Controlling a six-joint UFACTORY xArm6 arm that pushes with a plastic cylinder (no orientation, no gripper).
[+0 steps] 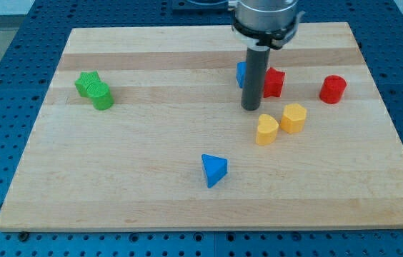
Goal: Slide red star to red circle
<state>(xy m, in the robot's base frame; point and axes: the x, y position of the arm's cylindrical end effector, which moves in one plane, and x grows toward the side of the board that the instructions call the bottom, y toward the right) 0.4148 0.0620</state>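
Observation:
The red star [274,82] lies at the view's upper right on the wooden board. The red circle [333,89] stands to its right, apart from it by about a block's width. My tip [251,108] rests on the board just left of and slightly below the red star, close to it. The rod hides part of a blue block [241,74] that sits right behind it, left of the star.
Two yellow blocks, a heart [266,130] and a hexagon, lie below the red star. A blue triangle [214,170] is at lower centre. Two green blocks [93,90] touch at the view's left. The board's right edge [394,128] is near the red circle.

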